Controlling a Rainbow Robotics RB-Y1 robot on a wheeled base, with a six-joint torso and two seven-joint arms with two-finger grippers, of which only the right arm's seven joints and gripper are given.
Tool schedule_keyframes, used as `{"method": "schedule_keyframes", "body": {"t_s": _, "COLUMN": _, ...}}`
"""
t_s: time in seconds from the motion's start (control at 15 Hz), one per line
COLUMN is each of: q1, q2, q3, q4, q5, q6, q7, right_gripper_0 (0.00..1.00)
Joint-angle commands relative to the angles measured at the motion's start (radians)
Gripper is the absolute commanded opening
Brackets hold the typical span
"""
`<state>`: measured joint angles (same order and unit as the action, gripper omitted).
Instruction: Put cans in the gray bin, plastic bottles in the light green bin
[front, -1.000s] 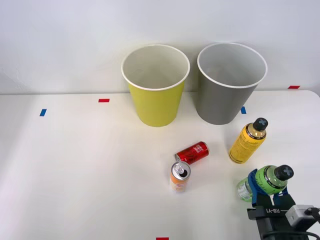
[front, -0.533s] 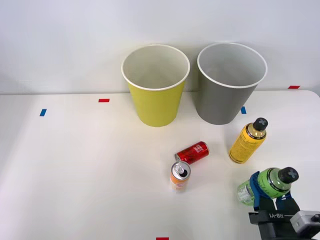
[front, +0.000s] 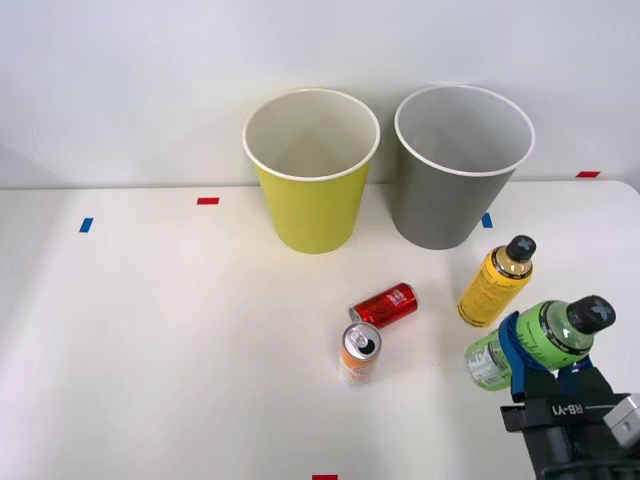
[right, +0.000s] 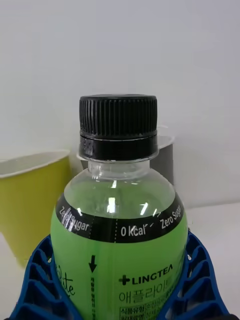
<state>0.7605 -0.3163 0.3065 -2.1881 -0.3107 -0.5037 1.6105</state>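
The robot's right hand (front: 541, 362) has its blue ribbed fingers (right: 37, 287) closed around the body of the green bottle (front: 535, 342), holding it near the right front of the white worktop (front: 150, 330). The bottle looks empty, so probably light, with smooth, slightly yielding plastic walls; a mid-body grip below the shoulder seems sensible. The light green bin (front: 311, 170) stands well apart at the back, beside the gray bin (front: 463, 165). The yellow-orange bottle (front: 494, 282) stands just beside the held one.
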Motion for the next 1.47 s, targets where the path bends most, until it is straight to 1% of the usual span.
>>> {"method": "schedule_keyframes", "body": {"t_s": 0.07, "q1": -0.029, "q2": -0.004, "q3": 0.023, "q4": -0.113, "q5": -0.024, "q6": 0.086, "q7": -0.011, "right_gripper_0": 0.0}}
{"method": "schedule_keyframes", "body": {"t_s": 0.13, "q1": -0.041, "q2": 0.0, "q3": 0.022, "q4": -0.179, "q5": -0.03, "q6": 0.162, "q7": -0.009, "right_gripper_0": 0.0}}
{"method": "schedule_keyframes", "body": {"t_s": 0.27, "q1": -0.101, "q2": 0.005, "q3": 0.02, "q4": -0.242, "q5": -0.039, "q6": 0.251, "q7": -0.012, "right_gripper_0": 0.0}}
{"method": "schedule_keyframes", "body": {"t_s": 0.53, "q1": -0.316, "q2": 0.005, "q3": 0.009, "q4": -0.242, "q5": -0.071, "q6": 0.396, "q7": -0.032, "right_gripper_0": 0.0}}
{"method": "schedule_keyframes", "body": {"t_s": 0.73, "q1": -0.511, "q2": 0.023, "q3": -0.037, "q4": -0.24, "q5": -0.09, "q6": 0.613, "q7": -0.055, "right_gripper_0": 0.0}}
{"method": "schedule_keyframes", "body": {"t_s": 0.8, "q1": -0.584, "q2": 0.029, "q3": -0.061, "q4": -0.219, "q5": -0.091, "q6": 0.66, "q7": -0.095, "right_gripper_0": 0.0}}
{"method": "schedule_keyframes", "body": {"t_s": 0.93, "q1": -0.705, "q2": 0.033, "q3": -0.069, "q4": -0.104, "q5": -0.088, "q6": 0.64, "q7": -0.156, "right_gripper_0": 0.0}}
{"method": "schedule_keyframes", "body": {"t_s": 1.0, "q1": -0.799, "q2": 0.04, "q3": -0.075, "q4": -0.004, "q5": -0.088, "q6": 0.616, "q7": -0.158, "right_gripper_0": 0.0}}
{"method": "schedule_keyframes", "body": {"t_s": 1.2, "q1": -0.992, "q2": 0.062, "q3": -0.09, "q4": 0.179, "q5": -0.093, "q6": 0.613, "q7": -0.159, "right_gripper_0": 0.0}}
{"method": "schedule_keyframes", "body": {"t_s": 1.47, "q1": -1.159, "q2": 0.046, "q3": -0.086, "q4": 0.329, "q5": -0.12, "q6": 0.611, "q7": -0.19, "right_gripper_0": 0.0}}
